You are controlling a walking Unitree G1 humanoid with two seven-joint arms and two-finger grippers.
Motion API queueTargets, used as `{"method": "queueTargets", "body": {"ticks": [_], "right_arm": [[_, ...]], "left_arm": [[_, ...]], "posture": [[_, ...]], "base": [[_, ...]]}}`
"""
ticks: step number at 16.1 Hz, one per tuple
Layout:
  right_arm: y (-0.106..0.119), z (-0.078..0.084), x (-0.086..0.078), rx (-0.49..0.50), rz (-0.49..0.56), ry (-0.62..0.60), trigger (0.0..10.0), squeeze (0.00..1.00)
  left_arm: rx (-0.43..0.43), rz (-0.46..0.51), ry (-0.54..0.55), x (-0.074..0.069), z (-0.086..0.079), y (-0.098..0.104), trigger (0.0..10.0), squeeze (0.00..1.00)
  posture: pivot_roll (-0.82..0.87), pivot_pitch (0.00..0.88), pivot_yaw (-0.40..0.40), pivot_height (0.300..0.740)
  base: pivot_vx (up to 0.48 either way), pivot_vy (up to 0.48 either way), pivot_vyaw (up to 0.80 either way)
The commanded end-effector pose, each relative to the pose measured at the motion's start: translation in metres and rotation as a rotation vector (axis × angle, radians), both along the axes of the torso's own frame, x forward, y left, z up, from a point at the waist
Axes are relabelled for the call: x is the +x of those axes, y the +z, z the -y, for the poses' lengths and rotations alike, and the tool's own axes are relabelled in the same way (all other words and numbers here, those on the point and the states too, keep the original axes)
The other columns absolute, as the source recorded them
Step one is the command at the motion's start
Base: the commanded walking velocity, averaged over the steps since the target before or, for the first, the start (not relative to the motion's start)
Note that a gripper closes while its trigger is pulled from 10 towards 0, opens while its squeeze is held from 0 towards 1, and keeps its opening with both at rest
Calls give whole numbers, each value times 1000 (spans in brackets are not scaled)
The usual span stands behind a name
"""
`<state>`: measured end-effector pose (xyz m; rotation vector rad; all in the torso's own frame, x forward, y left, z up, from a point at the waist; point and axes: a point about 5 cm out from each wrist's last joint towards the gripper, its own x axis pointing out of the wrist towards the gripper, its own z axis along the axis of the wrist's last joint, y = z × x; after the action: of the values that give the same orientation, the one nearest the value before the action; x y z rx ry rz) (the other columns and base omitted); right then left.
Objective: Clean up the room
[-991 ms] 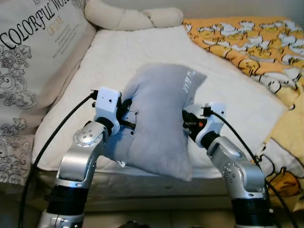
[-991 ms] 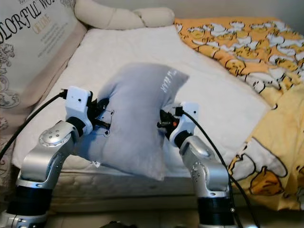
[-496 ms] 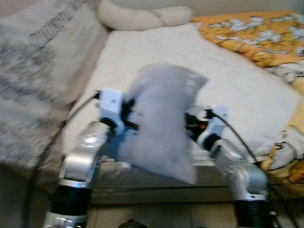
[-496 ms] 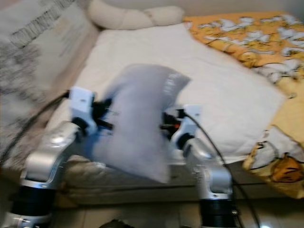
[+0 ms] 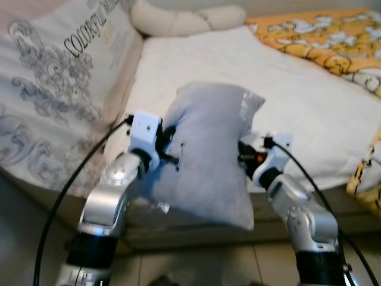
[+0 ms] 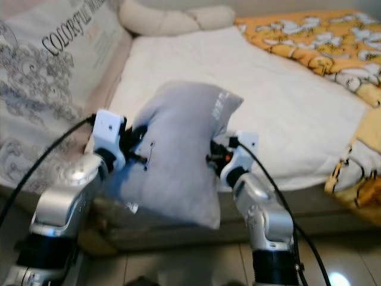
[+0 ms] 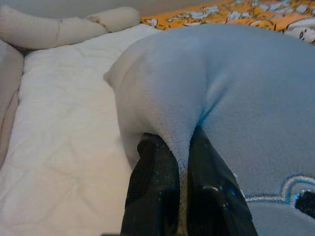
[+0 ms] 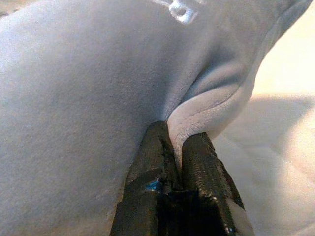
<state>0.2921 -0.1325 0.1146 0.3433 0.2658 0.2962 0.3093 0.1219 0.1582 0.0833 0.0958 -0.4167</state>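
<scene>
**Item: grey pillow (image 5: 205, 161), in transit.** Held off the bed between both arms, just in front of the mattress's near edge, hanging tilted with its lower corner over the floor.

**Left gripper (image 7: 179, 167):** clenched on a pinched fold of the pillow's fleece edge, both black fingers pressed on the fabric.

**Right gripper (image 8: 176, 147):** likewise clenched on a fold of the opposite edge, beside a small white printed mark.

**Step in hand (judged):** backing away from the bed with the pillow. The next move likely calls for holding the pillow up with both grips so it does not drag or tip.

**Beyond the pillow:** large printed cushion (image 5: 65, 89) leaning at the bed's left side; cream knotted bolster (image 5: 184, 21) at the far end; orange patterned blanket (image 5: 321, 36) spread at far right.

**Hidden or unclear:**
- The pillow covers the near middle of the mattress.
- Its underside cannot be seen.
- The embroidered motif near the left gripper is cut off.
- The head views are slightly soft, so the lettering on the pillow is unreadable.
</scene>
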Motion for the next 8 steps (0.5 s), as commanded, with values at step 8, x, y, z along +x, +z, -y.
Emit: {"method": "queueTargets", "body": {"ticks": [8], "right_arm": [[5, -14, 6, -30, 18, 69, 10000, 0]], "left_arm": [[-13, 62, 81, 6, -19, 18, 10000, 0]], "posture": [[-2, 0, 96, 740]], "base": [[115, 0, 0]]}}
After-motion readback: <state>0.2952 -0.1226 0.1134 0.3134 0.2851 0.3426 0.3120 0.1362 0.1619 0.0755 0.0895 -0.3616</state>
